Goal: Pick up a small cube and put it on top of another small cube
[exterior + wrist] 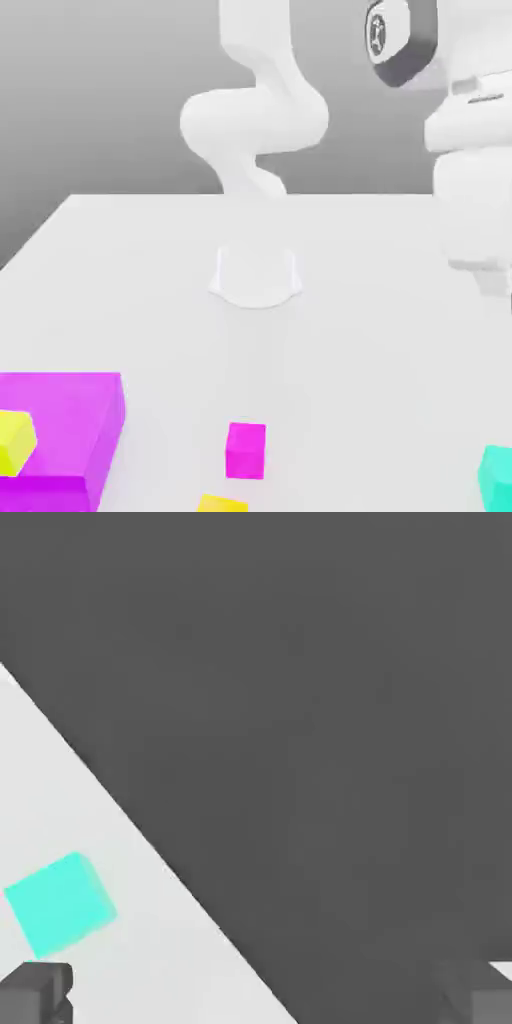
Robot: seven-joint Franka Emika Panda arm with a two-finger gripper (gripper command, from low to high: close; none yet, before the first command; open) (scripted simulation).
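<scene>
We see our gripper with its fingers spread wide apart and nothing between them, above the white table. The small cyan cube sits on the table near one fingertip (untouched); in the exterior view it lies at the far right front edge. A small magenta cube rests well apart from it, beside a large magenta block carrying a small yellow cube.

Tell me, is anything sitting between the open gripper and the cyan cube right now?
Nothing visible does. In the hand view the cyan cube lies alone on bare white table, near one finger, with nothing on or against it. The gripper is open and holds nothing.
</scene>
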